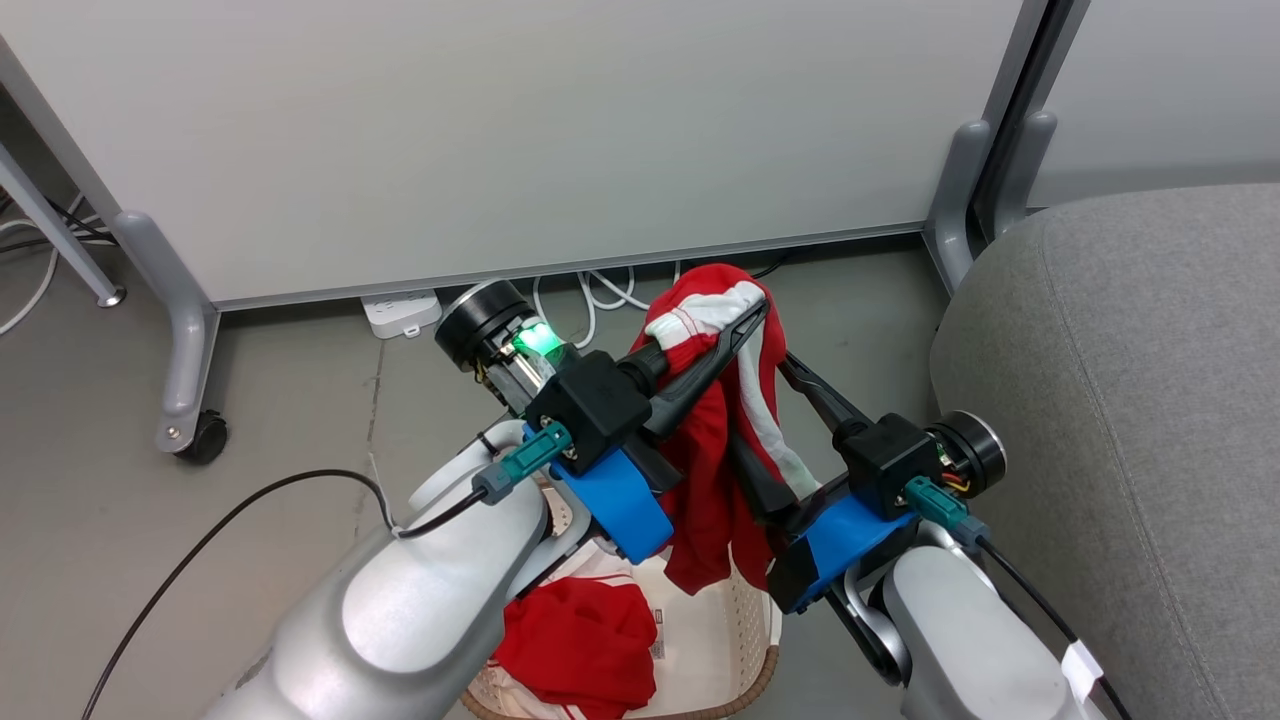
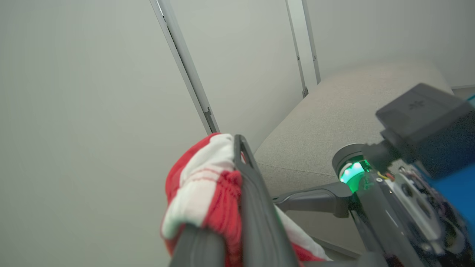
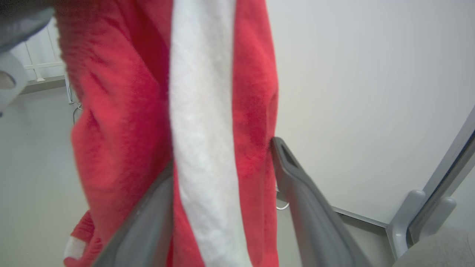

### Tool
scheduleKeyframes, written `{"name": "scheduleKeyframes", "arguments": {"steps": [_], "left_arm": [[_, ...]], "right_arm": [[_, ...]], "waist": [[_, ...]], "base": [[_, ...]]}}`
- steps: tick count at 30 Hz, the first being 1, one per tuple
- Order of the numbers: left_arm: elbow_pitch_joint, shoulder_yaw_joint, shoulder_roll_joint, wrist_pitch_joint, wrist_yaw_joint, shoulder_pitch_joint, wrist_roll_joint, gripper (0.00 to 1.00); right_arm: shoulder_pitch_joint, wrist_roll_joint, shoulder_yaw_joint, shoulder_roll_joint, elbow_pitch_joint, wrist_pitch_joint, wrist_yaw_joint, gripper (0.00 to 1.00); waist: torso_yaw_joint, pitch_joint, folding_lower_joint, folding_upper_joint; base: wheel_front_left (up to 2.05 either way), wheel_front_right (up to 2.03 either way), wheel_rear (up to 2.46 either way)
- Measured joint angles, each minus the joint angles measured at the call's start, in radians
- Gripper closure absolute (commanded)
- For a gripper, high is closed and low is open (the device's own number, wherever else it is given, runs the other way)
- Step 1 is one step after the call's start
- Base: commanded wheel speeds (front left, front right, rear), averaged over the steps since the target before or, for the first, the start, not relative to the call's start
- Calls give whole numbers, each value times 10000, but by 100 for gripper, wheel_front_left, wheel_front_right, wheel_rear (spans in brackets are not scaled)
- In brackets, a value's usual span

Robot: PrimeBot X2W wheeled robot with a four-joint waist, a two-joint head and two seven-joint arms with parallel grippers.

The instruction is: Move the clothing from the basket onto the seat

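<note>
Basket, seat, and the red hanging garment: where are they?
basket [image 1: 742, 622]: head view, cream perforated wall.
seat [image 1: 1130, 400]: head view, grey cushion top.
hanging garment [image 1: 705, 492]: head view, red middle part.

A red white-striped fabric garment [image 1: 705, 470] hangs between the two arms, filling the gap there. To the right, the broad grey upholstered seat cushion [image 1: 1130, 420] offers open room. At the far side a white partition panel [image 1: 500, 130] on grey metal legs [image 1: 185, 330] blocks passage, white cables [image 1: 590, 300] beneath it.
</note>
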Motion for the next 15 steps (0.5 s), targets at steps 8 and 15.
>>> {"name": "scheduleKeyframes", "arguments": {"steps": [8, 15], "left_arm": [[-17, -12, -6, 0, 0, 0, -2, 100], [0, -13, -2, 0, 0, 2, -4, 100]], "right_arm": [[-288, 265, 343, 2, 589, 0, 0, 94], [-442, 416, 493, 2, 767, 0, -2, 100]], "waist": [[-13, -4, 0, 0], [-29, -46, 0, 0]], "base": [[0, 0, 0], [0, 0, 0]]}}
